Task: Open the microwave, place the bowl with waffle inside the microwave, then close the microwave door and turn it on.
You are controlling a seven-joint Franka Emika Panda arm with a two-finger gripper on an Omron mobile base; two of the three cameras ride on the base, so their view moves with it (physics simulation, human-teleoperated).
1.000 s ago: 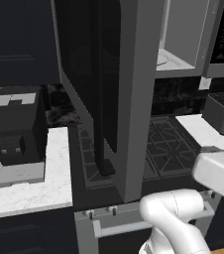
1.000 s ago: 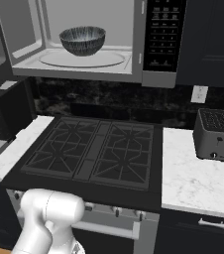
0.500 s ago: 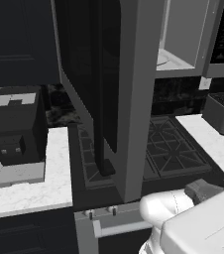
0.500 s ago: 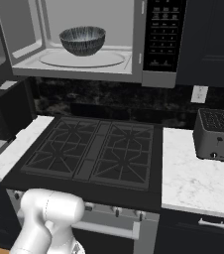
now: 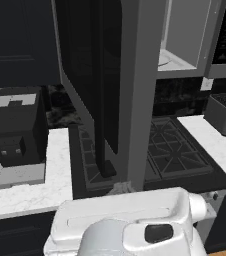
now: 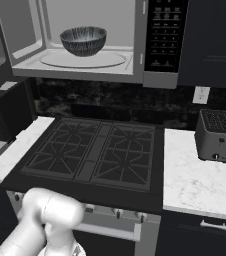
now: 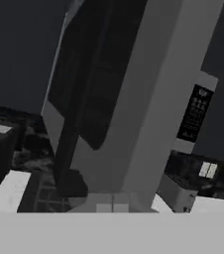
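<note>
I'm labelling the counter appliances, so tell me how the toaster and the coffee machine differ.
The toaster is grey with slots on top; the coffee machine is black with a pale panel on top. The toaster sits on the counter right of the stove; the coffee machine sits on the counter left of it. The toaster looks smaller and lower than the taller coffee machine. Both are boxy and stand upright on white marble counters.

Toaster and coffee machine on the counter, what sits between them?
The black gas stovetop lies between the toaster and the coffee machine, seen in both base views.
</note>
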